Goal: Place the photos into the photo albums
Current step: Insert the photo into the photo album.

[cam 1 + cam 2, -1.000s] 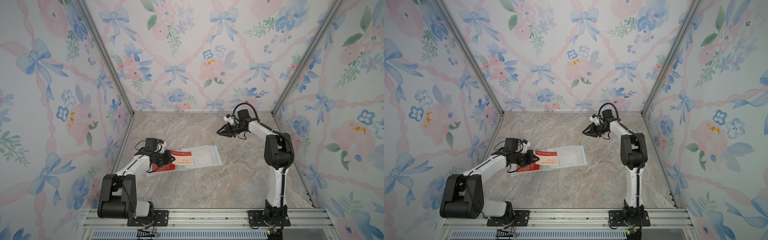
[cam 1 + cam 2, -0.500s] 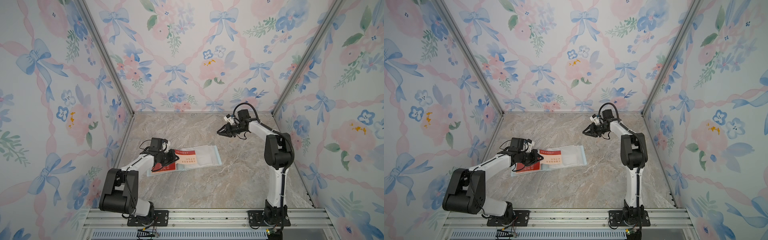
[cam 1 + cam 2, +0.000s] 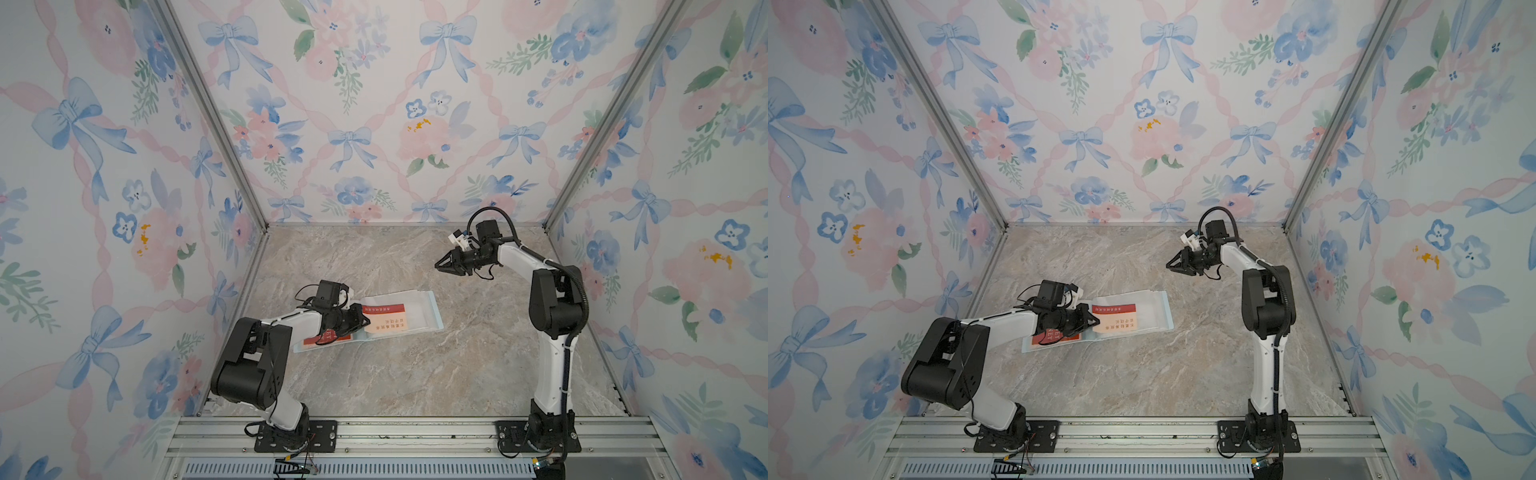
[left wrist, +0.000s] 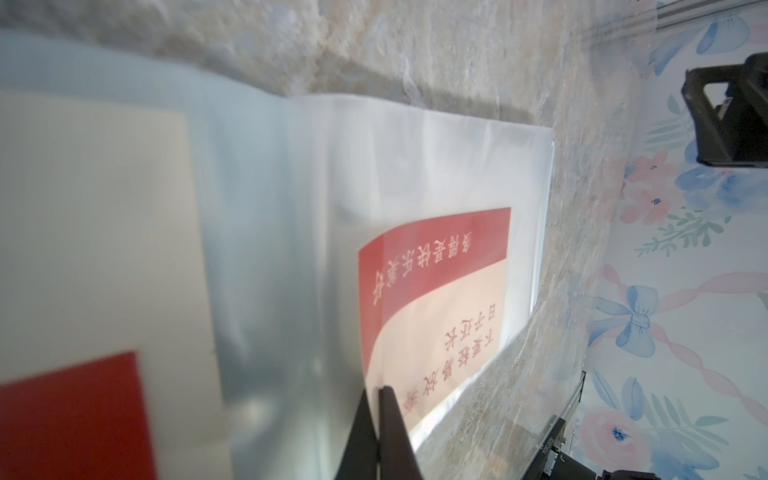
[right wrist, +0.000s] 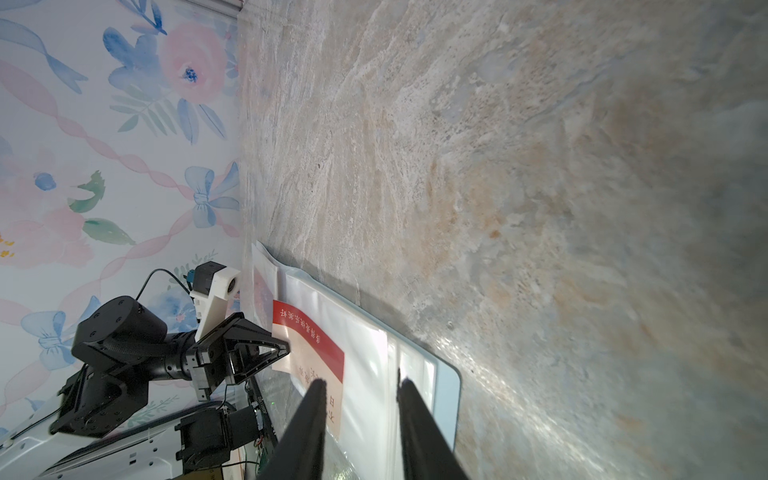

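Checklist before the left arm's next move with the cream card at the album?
1. Left gripper shut, tips at the cream card's edge: ok.
2. Cream card actually pinched: cannot tell.
3. Cream card fully seated in its sleeve: cannot tell.
4. Photo album lying open on the table: ok.
5. Right gripper open, empty, away from the album: ok.
6. Red card on the near page, partly hidden by the left arm: seating cannot tell.

- The album (image 3: pixel 420 306) lies open on the table (image 3: pixel 415 374), left of the middle.
- A card (image 3: pixel 385 319) lies on its right page.
- A second card (image 3: pixel 312 340) lies on its left page.
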You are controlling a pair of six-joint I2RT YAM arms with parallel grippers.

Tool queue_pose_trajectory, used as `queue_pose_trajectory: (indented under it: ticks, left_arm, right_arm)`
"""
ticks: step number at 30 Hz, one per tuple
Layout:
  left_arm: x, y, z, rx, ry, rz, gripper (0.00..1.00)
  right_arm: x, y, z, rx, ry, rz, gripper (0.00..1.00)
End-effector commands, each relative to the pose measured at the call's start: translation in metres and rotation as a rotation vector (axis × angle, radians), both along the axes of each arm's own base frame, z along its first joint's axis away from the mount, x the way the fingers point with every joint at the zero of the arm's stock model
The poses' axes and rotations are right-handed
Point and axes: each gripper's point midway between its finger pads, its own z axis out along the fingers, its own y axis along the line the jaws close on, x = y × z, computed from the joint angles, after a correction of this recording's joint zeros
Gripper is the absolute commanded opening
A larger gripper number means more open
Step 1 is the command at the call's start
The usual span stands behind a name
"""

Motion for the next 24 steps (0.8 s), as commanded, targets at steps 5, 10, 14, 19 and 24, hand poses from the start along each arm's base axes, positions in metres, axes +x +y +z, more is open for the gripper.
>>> queue_pose_trajectory:
  ticks: [5,10,14,19,24]
  left_arm:
    - [0.009,-0.001,-0.004,0.035,0.005,0.018,0.04]
    - [0.012,-0.001,0.000,0.030,-0.001,0.026,0.12]
    - [0.014,0.000,0.004,0.019,-0.008,0.030,0.21]
    - [0.013,0.007,0.006,0.028,-0.010,0.035,0.28]
    - [0.013,0.015,0.007,0.073,-0.005,0.042,0.39]
  right_arm:
    - [-0.003,-0.005,0.009,0.005,-0.021,0.001,0.31]
    - [-0.006,-0.005,0.012,-0.003,-0.019,0.006,0.31]
    - [-0.007,-0.006,0.017,-0.008,-0.024,0.008,0.31]
    - [-0.009,-0.007,0.015,-0.021,-0.025,0.006,0.31]
    - [-0.011,-0.006,0.014,-0.026,-0.026,0.009,0.31]
